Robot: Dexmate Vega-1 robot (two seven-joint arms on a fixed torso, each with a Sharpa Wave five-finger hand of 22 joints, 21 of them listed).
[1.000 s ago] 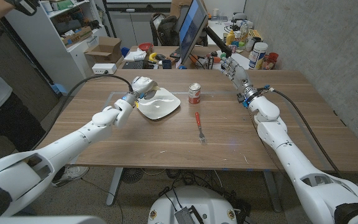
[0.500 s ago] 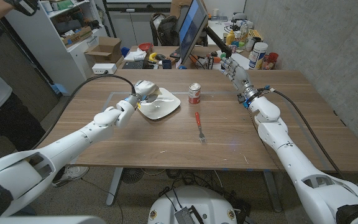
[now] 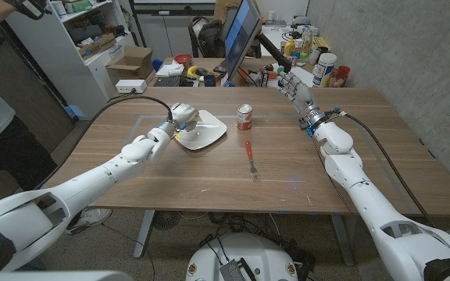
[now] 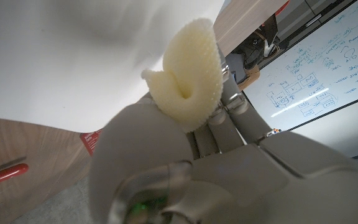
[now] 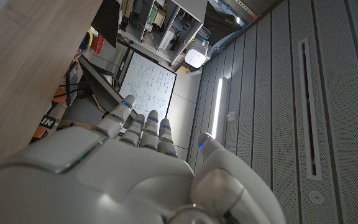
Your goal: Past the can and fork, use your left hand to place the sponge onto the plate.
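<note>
Beside the can [image 3: 244, 117] and fork [image 3: 251, 160], left hand [image 3: 182, 115] grips the sponge [image 4: 190, 78] over the plate [image 3: 205, 133].

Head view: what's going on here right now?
The left hand holds a pale yellow sponge squeezed in its fingers, at the far-left rim of the white plate; the hand has not let go of it. The can stands right of the plate, and the red-handled fork lies nearer the robot. The right hand is raised over the table's far right side, fingers extended, holding nothing.
</note>
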